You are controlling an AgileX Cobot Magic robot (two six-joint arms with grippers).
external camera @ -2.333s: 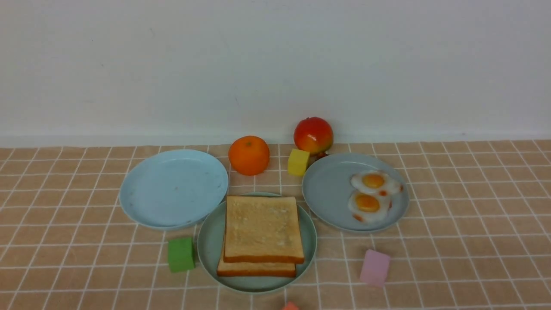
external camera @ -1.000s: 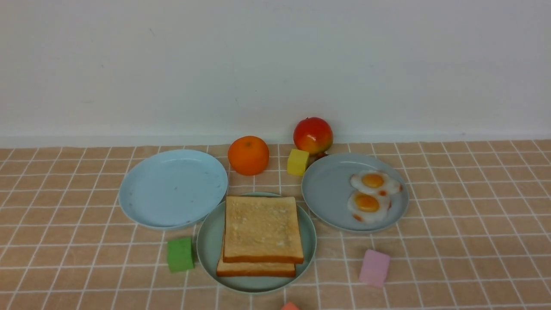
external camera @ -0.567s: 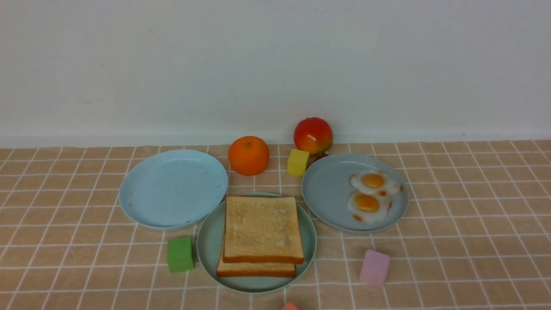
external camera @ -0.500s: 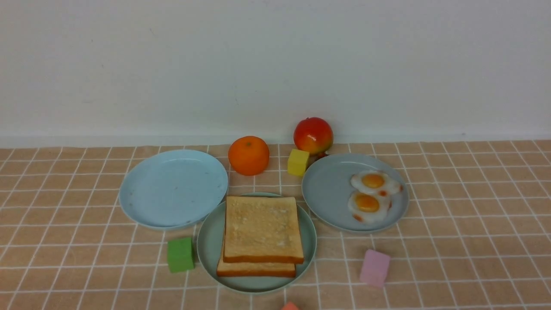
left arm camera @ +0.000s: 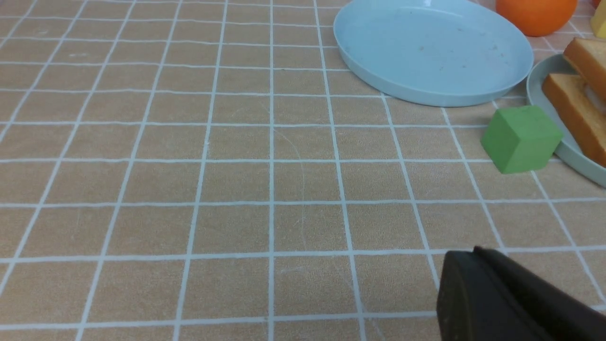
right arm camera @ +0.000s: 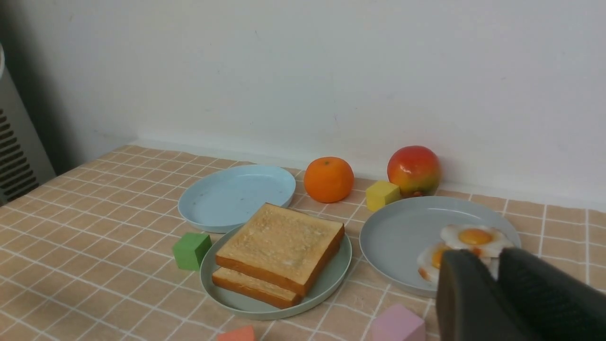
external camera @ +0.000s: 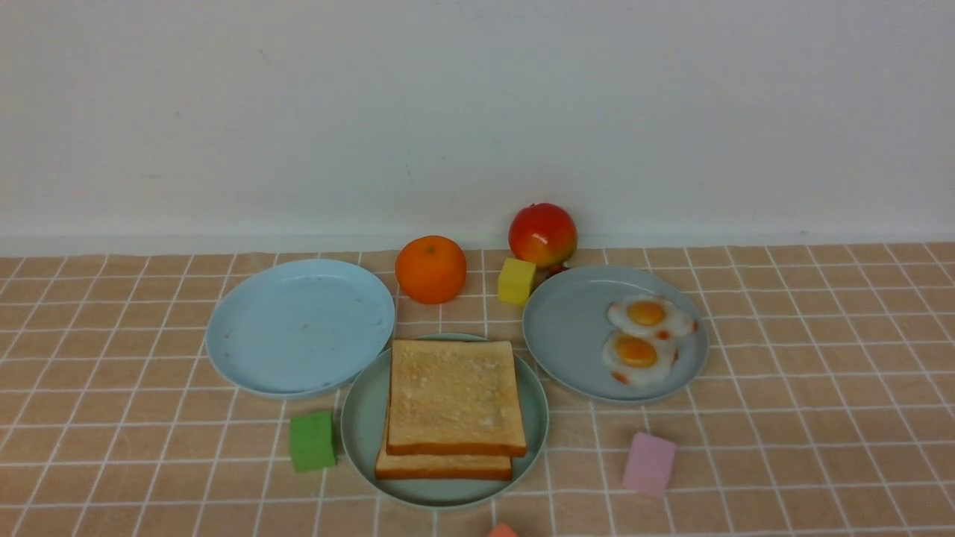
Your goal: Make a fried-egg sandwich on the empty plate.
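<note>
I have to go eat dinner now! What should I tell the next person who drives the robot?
Left pincer: shut, holding nothing, low over bare cloth.
Right pincer: a little open, holding nothing, facing the food from the near side.
Things: two toast slices are stacked on the green plate. Two fried eggs lie on the grey-blue plate. The pale blue plate is the only bare one.
Done: nothing has been moved onto the pale blue plate.
Left: put one toast slice there, then one egg on it, then the second slice on top.
</note>
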